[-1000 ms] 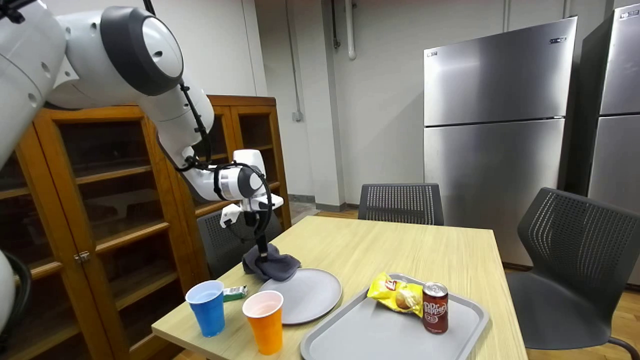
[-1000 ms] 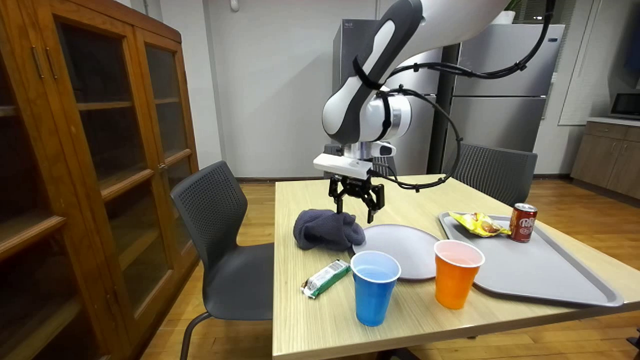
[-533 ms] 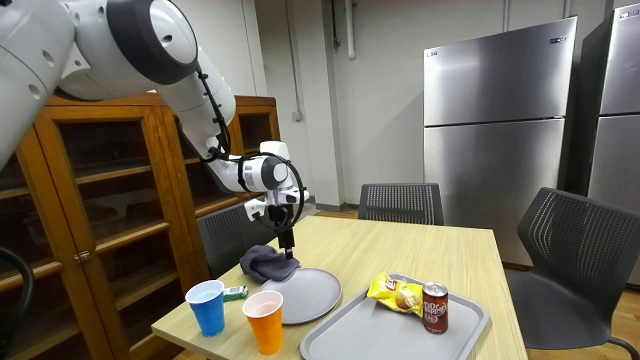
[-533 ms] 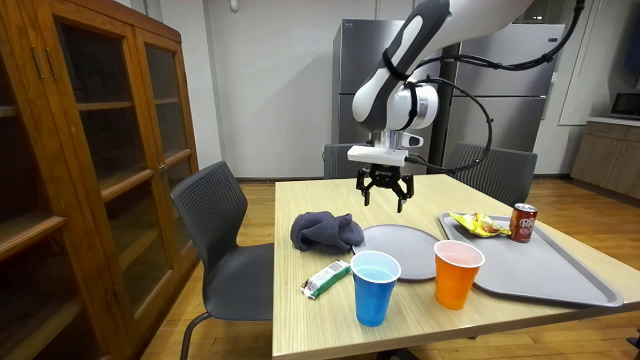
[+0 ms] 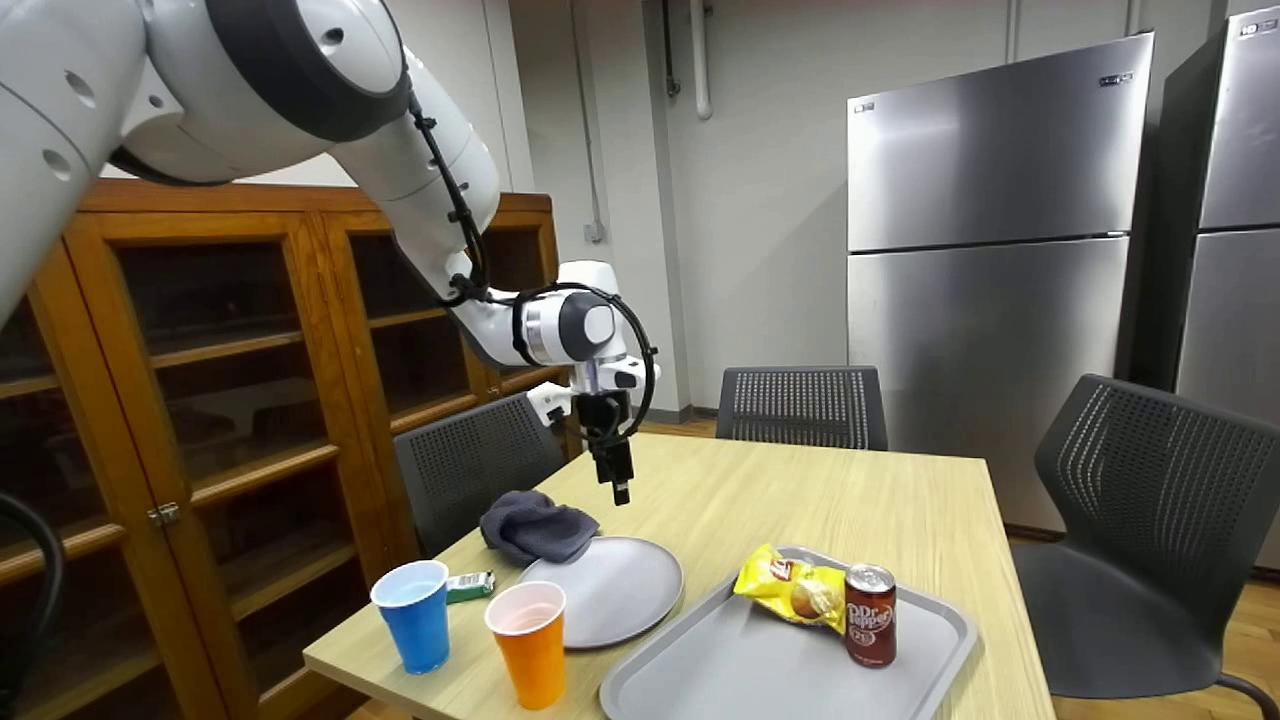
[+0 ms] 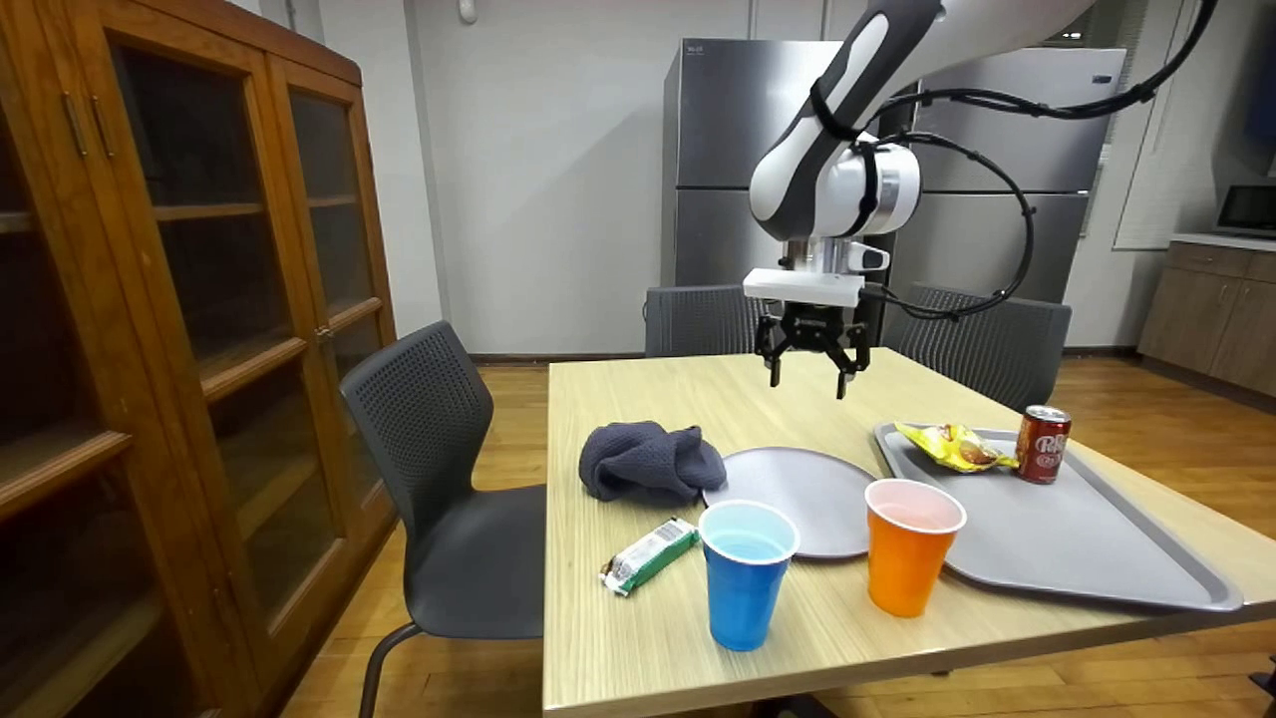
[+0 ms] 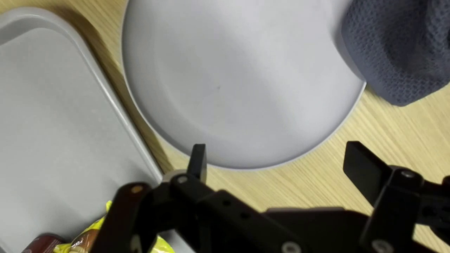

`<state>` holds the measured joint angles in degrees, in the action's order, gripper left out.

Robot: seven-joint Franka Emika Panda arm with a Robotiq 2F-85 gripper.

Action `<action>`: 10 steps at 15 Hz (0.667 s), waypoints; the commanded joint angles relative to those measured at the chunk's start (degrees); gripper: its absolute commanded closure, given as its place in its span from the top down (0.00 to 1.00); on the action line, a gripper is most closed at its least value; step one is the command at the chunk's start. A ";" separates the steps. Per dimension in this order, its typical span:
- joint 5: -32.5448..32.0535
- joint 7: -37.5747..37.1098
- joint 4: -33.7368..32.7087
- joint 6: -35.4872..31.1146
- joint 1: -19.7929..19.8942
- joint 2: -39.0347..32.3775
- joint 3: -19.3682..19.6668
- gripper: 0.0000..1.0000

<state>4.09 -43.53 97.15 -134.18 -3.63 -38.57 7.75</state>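
My gripper (image 6: 807, 385) is open and empty, raised above the wooden table (image 6: 648, 389). In the wrist view its two fingers (image 7: 275, 158) stand wide apart with table, plate edge, tray and chip bag beneath. A round grey plate (image 7: 242, 84) lies below and ahead of them; it shows in both exterior views (image 5: 625, 590) (image 6: 797, 489). A crumpled dark grey-blue cloth (image 6: 648, 464) lies beside the plate and overlaps its rim, apart from the gripper. The cloth also shows at the top right of the wrist view (image 7: 400, 52).
A grey tray (image 5: 740, 670) holds a yellow chip bag (image 5: 795, 590) and a Dr Pepper can (image 5: 871, 615). A blue cup (image 6: 746, 588), an orange cup (image 6: 907, 558) and a green-white wrapped bar (image 6: 650, 554) stand or lie near the table edge. Dark chairs (image 6: 439, 499) surround the table.
The gripper has risen off the cloth and moved away from it, rightward in both exterior views. The cloth has settled very slightly; the other objects have not moved.
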 commanded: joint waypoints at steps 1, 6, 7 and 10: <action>0.14 1.25 2.09 1.27 1.13 3.17 0.70 1.00; 0.23 1.29 2.96 1.41 2.67 4.05 1.67 1.00; -0.01 0.06 0.85 0.13 2.12 1.73 1.75 1.00; 0.01 0.07 1.32 0.14 2.51 1.87 1.95 1.00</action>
<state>4.10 -43.49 98.59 -134.16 -1.15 -36.66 9.72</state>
